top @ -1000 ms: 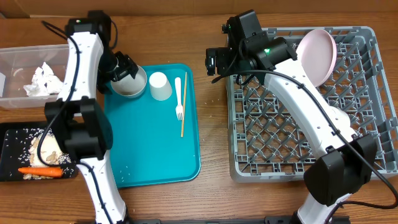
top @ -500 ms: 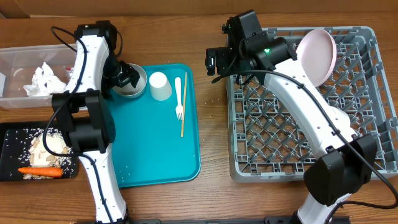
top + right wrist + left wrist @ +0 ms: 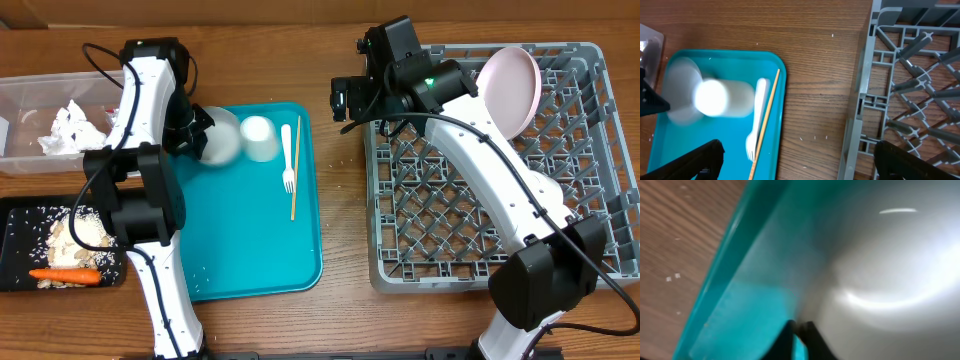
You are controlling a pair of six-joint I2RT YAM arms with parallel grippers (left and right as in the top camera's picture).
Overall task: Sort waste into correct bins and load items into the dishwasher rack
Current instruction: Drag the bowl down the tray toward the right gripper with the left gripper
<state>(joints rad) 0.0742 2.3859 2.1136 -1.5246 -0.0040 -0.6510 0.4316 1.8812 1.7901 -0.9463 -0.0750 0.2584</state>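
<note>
Left hand (image 3: 192,128): fingers nearly together, pinching the rim of the white bowl (image 3: 220,138). It's smooth, glossy, round and motion-blurred, over the teal tray (image 3: 250,240) corner nearest the hand. Step looks like bowl pickup for loading. Just right of the bowl: small white cup (image 3: 258,138), then plastic fork (image 3: 287,160) and thin wooden stick (image 3: 295,178). Next move needs a carry well right to the grey lattice rack (image 3: 420,270), slotting the bowl between pegs near the upright pink plate (image 3: 512,88). Right hand (image 3: 345,100) hovers at the rack's edge, wide open, empty.

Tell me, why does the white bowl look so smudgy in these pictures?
Overhead: the white bowl is smeared, like motion blur. Left wrist: almost wholly blurred, a glare streak on the bowl. Right wrist: bowl and cup soft, rack sharp.
</note>
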